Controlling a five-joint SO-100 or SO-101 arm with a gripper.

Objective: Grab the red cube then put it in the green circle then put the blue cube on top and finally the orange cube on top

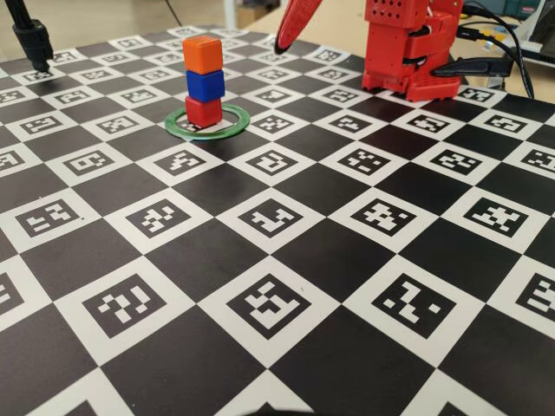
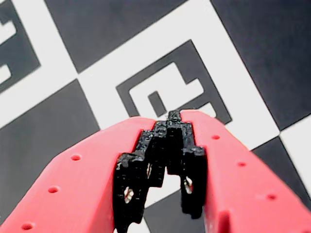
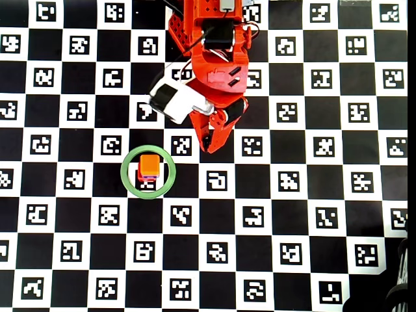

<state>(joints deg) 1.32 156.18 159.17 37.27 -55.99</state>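
The gripper [image 3: 209, 148] is empty, and its two fingers are pressed together, the black pads [image 2: 167, 141] meeting at the tip in the wrist view. Under the fingertips there is only the checkered board [image 3: 312, 195] with its black squares and white squares with printed markers.

Around the fingers there is much free room. In the overhead view the squares below and to the right of the tips are bare except at the bottom right corner, where a black object covers the board. On the lower left of the tips something stands: the stack in the green circle [image 3: 129, 184], near the fingers but clearly apart from them. In the fixed view the tips [image 1: 279, 43] hang above the board, behind and to the right of the stack.

There are three cubes, one of each colour, and one ring. The red cube [image 1: 204, 111] stands inside the green circle, the blue cube [image 1: 205, 84] sits on it, and the orange cube [image 1: 203, 54] is on top. The pile is upright, with the cubes slightly turned against each other. From overhead mostly the orange cube [image 3: 150, 164] is visible.

The red arm [image 3: 214, 58] reaches from the top edge of the overhead view toward the middle, folded close to its base [image 1: 408, 52], with the gripper pointing downward. A white camera housing [image 3: 174, 101] sits on its left side in that view.
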